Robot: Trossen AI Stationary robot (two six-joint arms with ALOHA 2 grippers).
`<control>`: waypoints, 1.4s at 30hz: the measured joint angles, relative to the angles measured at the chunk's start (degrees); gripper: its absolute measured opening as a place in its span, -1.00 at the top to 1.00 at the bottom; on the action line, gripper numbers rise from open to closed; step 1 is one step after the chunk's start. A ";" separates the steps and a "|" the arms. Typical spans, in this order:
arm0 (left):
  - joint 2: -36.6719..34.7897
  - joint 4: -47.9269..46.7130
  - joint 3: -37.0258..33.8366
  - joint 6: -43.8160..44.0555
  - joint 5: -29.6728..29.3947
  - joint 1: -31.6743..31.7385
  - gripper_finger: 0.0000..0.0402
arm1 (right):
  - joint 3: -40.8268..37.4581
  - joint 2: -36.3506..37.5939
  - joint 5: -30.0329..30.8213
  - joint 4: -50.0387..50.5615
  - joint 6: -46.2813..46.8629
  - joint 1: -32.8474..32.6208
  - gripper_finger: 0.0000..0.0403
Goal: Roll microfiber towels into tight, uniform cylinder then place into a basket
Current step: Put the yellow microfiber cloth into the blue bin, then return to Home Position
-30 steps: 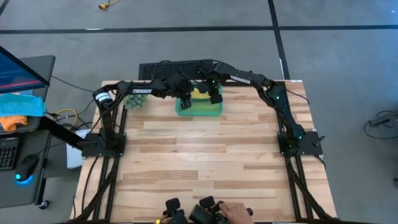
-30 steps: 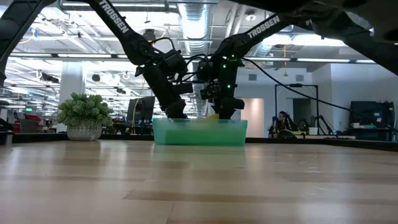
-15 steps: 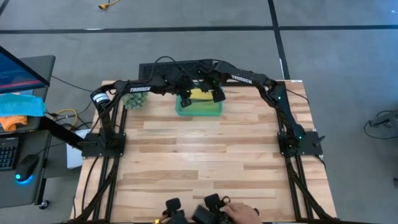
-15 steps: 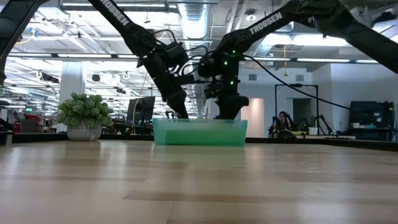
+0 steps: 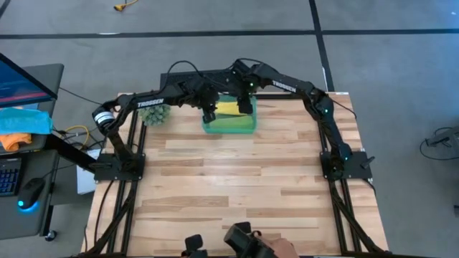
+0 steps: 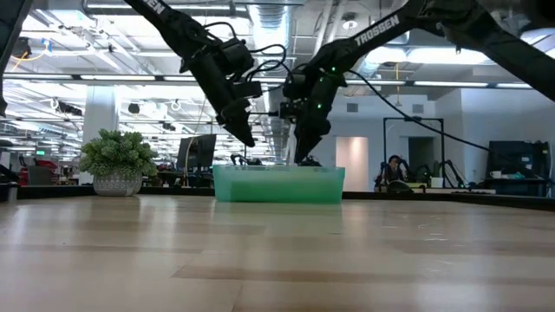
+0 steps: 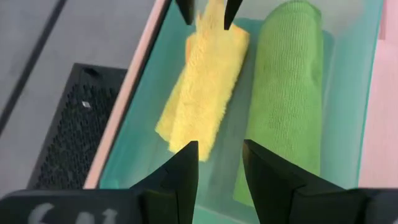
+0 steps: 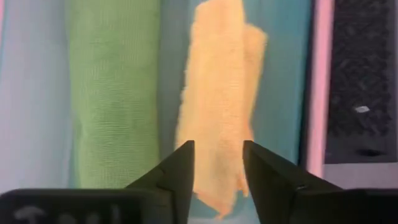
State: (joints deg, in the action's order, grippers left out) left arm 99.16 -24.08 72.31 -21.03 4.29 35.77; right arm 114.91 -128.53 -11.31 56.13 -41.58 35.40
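A robotics lab: open hall, ceiling ducts [image 6: 269, 26], another rig [image 6: 414, 156] behind.

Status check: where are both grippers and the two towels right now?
Left gripper and right gripper open, empty, above the basket. Yellow towel and green towel lie rolled side by side inside it. Nothing in the way.

The basket [image 5: 229, 123] sits at the far edge of the table [image 5: 237, 179], near its middle, with two rolled towels lying side by side inside: the yellow towel [image 5: 229, 109] on the far side, the green towel [image 5: 231, 120] on the near side. The left gripper [image 5: 209, 115] hangs above the basket's left end and the right gripper [image 5: 244, 104] above its right end, while a potted plant ball [image 5: 154, 115] stands to the basket's left.
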 joint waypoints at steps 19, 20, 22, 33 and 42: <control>0.13 0.91 -3.13 1.18 -0.26 0.35 0.41 | -4.74 -1.23 5.77 0.42 2.62 0.72 0.96; 0.13 0.88 -3.13 1.25 -0.42 0.35 0.41 | -4.79 -1.23 5.83 0.64 2.78 0.72 0.97; 0.13 0.91 -3.13 1.31 -0.51 0.35 0.41 | -5.02 -1.90 7.53 -0.78 3.11 0.60 0.97; -0.93 -3.03 -3.22 2.69 0.41 0.37 0.41 | -5.15 1.78 9.51 3.17 5.98 0.51 0.85; -9.44 4.47 -14.81 7.93 3.93 0.18 0.41 | -13.41 13.48 -0.76 5.78 8.81 1.79 0.94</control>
State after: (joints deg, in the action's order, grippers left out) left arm 89.71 -19.61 57.50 -13.10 8.23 35.94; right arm 101.50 -115.05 -12.07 61.91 -32.77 37.18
